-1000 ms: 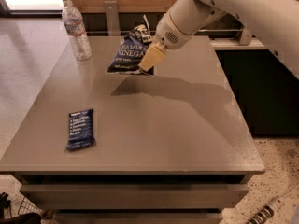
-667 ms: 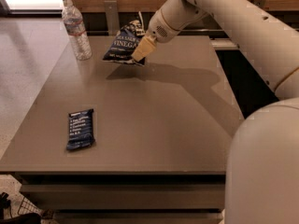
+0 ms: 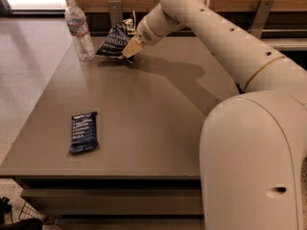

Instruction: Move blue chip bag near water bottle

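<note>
The blue chip bag (image 3: 114,41), dark navy with white "VINEGAR" lettering, is held low over the far left part of the grey table (image 3: 158,123), its lower edge at or just above the surface. My gripper (image 3: 128,49) is shut on the bag's right side, with tan fingertips (image 3: 130,47) showing. The water bottle (image 3: 79,30), clear with a white cap, stands upright at the table's far left corner, a short gap to the left of the bag.
A small flat dark-blue bar wrapper (image 3: 84,132) lies near the table's front left. My arm (image 3: 225,47) reaches across the right side of the table. A wooden wall with metal brackets (image 3: 262,11) runs behind the table. The floor (image 3: 24,71) lies to the left.
My gripper has carried the chip bag leftward and lower, from mid-back of the table to close beside the water bottle. The arm has stretched further across the view.
</note>
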Controlling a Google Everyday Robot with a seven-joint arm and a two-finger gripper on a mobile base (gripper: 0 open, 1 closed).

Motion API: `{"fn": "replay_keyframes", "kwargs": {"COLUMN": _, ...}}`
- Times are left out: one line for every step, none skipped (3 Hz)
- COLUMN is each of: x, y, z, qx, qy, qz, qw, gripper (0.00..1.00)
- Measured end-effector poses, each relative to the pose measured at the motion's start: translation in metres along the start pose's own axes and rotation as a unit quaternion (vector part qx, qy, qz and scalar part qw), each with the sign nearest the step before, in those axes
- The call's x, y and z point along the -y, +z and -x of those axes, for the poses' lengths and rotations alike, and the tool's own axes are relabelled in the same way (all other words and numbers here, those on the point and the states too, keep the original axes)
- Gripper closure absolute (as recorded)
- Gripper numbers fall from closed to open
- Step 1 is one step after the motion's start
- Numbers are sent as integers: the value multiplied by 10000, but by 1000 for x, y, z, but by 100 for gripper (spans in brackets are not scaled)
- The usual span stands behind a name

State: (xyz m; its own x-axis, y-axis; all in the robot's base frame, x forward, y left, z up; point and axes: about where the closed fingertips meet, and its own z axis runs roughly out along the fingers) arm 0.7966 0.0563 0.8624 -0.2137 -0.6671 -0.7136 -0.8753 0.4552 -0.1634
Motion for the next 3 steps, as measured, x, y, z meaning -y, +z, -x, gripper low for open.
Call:
{"fn": "replay_keyframes", "kwargs": {"x": 0, "y": 25, "z": 7, "qx": 146, "qy": -18, "qz": 47, "qw": 9999, "gripper": 84}}
{"fn": "replay_keyframes", "kwargs": {"x": -1, "y": 29, "z": 6, "qx": 138, "qy": -15, "qz": 69, "qw": 9999, "gripper": 60}}
{"fn": "replay_keyframes", "kwargs": {"x": -3, "y": 32, "z": 5, "qx": 125, "qy": -15, "qz": 92, "qw": 9999, "gripper": 37}}
